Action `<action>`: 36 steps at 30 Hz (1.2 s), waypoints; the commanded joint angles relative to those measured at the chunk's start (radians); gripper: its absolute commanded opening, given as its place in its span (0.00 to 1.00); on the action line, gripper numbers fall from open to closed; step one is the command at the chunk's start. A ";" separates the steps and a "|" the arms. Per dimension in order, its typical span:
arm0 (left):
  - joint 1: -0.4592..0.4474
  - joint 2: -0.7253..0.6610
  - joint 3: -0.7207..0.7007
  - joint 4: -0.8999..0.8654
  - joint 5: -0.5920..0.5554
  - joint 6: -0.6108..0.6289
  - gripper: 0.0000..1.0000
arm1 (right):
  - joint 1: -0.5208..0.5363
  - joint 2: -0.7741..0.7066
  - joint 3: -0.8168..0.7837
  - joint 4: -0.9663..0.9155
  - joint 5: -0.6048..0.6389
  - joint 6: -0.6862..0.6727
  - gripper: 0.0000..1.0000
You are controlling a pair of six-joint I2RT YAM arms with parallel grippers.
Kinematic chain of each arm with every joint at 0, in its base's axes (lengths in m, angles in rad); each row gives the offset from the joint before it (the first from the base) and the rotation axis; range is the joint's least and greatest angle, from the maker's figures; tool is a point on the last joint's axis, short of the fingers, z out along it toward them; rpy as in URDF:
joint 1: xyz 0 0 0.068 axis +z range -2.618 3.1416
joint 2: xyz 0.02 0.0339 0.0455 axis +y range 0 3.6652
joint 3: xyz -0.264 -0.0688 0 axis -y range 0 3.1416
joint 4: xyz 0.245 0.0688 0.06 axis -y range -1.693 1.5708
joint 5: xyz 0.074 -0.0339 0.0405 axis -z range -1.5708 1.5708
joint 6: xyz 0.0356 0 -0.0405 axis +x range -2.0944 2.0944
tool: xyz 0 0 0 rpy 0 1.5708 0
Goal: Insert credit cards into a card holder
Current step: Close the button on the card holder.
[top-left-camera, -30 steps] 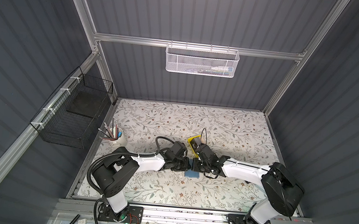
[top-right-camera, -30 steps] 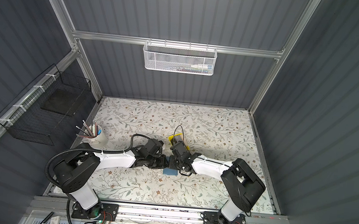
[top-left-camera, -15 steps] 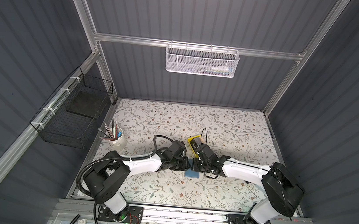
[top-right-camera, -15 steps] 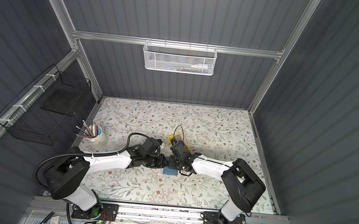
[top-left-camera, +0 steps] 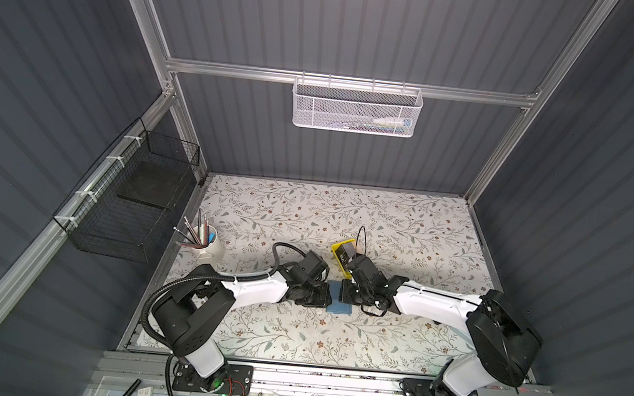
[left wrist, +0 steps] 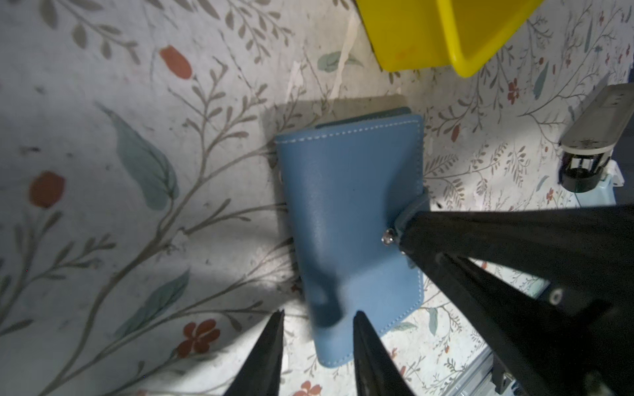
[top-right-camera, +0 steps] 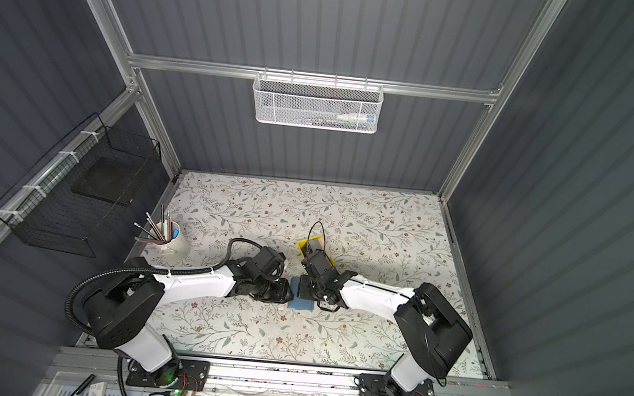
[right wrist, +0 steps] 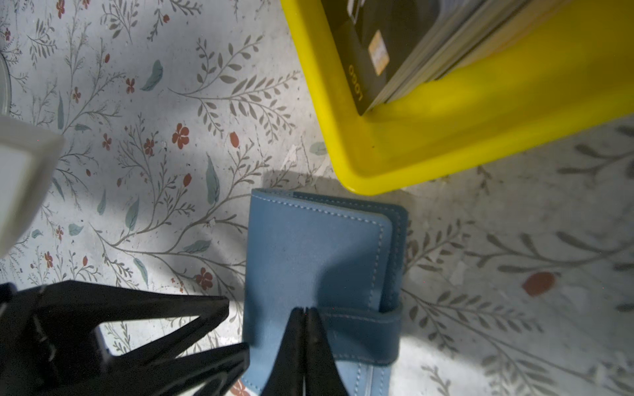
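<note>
Right pincer (right wrist: 305, 310) hides strap (right wrist: 360, 329) end.

Grey-panelled booth with a flowered tabletop

In both top views, dark ribbed walls (top-left-camera: 365, 31) close in on three sides, edged by an aluminium frame (top-left-camera: 351, 83). A white mesh basket (top-left-camera: 356, 111) hangs from the rail at 12 o'clock — a black wire basket (top-left-camera: 134, 204) hangs on the wall at 9 o'clock. The tabletop (top-left-camera: 346, 210) bears a leaf-and-flower print, brightest toward 6 o'clock; a white cup of pens (top-left-camera: 209, 250) stands at its 9 o'clock edge.
</note>
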 commanded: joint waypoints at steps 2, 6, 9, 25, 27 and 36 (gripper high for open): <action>-0.003 0.022 0.011 0.016 0.006 0.012 0.37 | 0.006 -0.032 -0.009 -0.006 0.001 -0.011 0.16; -0.004 0.036 0.004 0.044 0.017 0.009 0.38 | 0.005 -0.063 -0.008 -0.017 -0.004 -0.013 0.22; -0.003 0.042 0.004 0.047 0.021 0.013 0.38 | 0.003 -0.098 -0.010 -0.033 0.001 -0.014 0.26; -0.004 0.048 -0.009 0.084 0.017 0.011 0.38 | -0.054 -0.153 -0.032 -0.186 -0.055 -0.025 0.13; -0.003 0.052 -0.009 0.088 0.018 0.012 0.38 | -0.056 -0.142 -0.034 -0.170 -0.076 -0.032 0.13; -0.004 0.069 -0.010 0.088 0.008 0.012 0.37 | -0.058 -0.069 -0.003 -0.116 -0.122 -0.038 0.13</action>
